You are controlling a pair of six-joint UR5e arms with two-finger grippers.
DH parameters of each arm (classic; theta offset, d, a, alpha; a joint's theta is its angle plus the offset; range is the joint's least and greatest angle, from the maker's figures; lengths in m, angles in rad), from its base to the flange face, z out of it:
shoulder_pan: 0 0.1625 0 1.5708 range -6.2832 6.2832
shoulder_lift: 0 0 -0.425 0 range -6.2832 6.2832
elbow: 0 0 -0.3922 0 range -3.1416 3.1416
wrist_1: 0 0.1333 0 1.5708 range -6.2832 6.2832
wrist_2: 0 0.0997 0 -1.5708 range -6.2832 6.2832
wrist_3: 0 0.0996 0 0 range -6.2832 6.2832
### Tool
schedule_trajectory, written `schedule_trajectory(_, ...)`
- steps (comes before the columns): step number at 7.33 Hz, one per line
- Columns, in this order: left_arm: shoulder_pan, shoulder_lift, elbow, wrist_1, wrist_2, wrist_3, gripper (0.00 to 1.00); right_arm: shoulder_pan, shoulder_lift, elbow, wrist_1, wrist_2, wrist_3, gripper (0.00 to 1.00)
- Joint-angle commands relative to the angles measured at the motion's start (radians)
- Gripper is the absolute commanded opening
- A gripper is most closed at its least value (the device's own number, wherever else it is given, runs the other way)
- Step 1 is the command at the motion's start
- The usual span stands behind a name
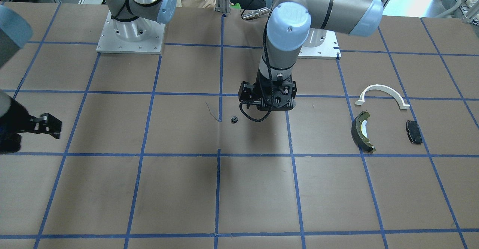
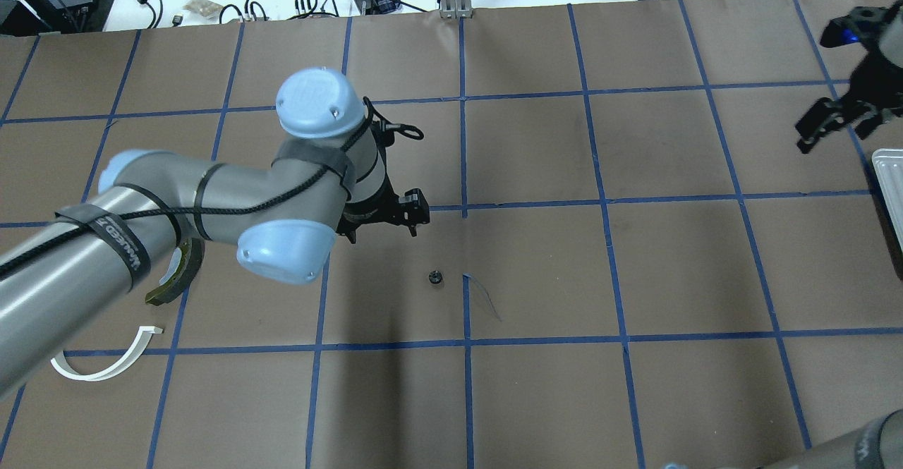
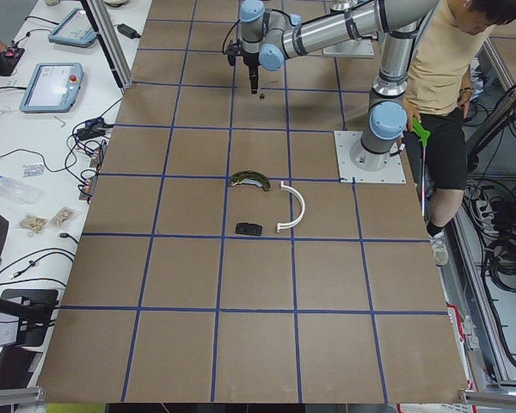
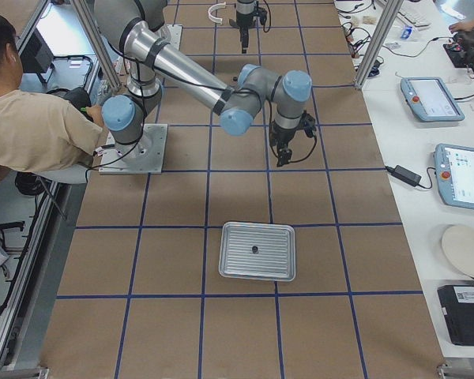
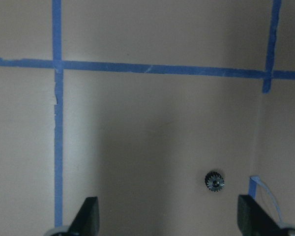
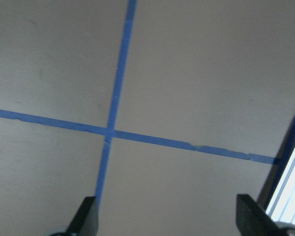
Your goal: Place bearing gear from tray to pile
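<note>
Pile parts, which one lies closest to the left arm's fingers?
The dark brake shoe with the olive rim; the white arch bracket and small black pad lie farther off.

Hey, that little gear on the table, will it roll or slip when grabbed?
The gear lies flat, so it probably won't roll. It looks small and metallic, so it may slip from the open left gripper.

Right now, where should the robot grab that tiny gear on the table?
By its toothed rim, from straight above. The gear lies flat on the table with its hole facing up, so only its round edge offers two opposite sides to pinch. The open left gripper looks nearest.
</note>
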Motion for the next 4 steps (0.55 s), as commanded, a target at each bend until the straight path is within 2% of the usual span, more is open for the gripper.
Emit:
schedule_trajectory(1, -0.060, -0.075, -0.079, 0.154, -0.001, -0.059, 1.00, -0.236, 0.086, 0.000, -0.090, 0.009, -0.239, 0.99)
schedule_trajectory(3, -0.084, -0.097, -0.079, 0.165, -0.002, -0.076, 1.00, -0.321, 0.184, -0.001, -0.170, 0.022, -0.315, 0.96)
schedule_trajectory(4, -0.108, -0.098, -0.077, 0.168, -0.002, -0.070, 1.00, -0.354, 0.191, 0.000, -0.179, 0.019, -0.351, 0.86)
